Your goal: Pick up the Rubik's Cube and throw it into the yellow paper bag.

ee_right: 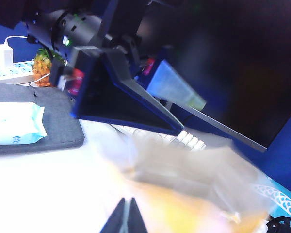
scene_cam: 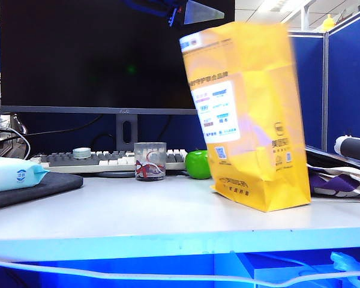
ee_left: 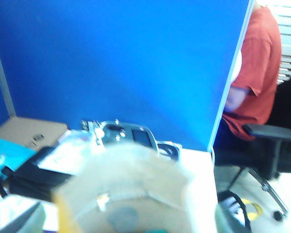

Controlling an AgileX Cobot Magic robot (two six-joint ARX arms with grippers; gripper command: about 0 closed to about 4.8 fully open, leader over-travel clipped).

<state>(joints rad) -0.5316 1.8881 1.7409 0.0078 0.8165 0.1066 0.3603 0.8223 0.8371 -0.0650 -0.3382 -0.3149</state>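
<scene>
Two grippers work around the yellow paper bag [scene_cam: 246,120], and the step in hand looks like the release over its mouth. From the left of the bench [scene_cam: 138,210], a pack of wipes [scene_cam: 15,174] lies on a dark pad. Farther back are a keyboard [scene_cam: 108,159], a clear cup [scene_cam: 150,161] and a green apple [scene_cam: 198,164]. The bag stands right of the apple, leaning and smeared with motion blur.

The left gripper [scene_cam: 189,12] hangs directly above the bag's open top. In the right wrist view its fingers [ee_right: 174,87] stand spread wide with nothing between them. The Rubik's Cube shows in no view. It is not on the bench and not in those fingers. The left wrist view looks down into the bag's pale mouth [ee_left: 126,189], where a dim blob sits low, too blurred to name. My reading is that the cube is inside the bag or dropping into it.

The right gripper [ee_right: 126,216] sits near the bag's right side with its fingers pressed tip to tip. Whether they pinch any paper I cannot tell.

The next move calls for lifting the left gripper straight up, clear of the rim. The leaning bag should be left to settle upright without being knocked over.
</scene>
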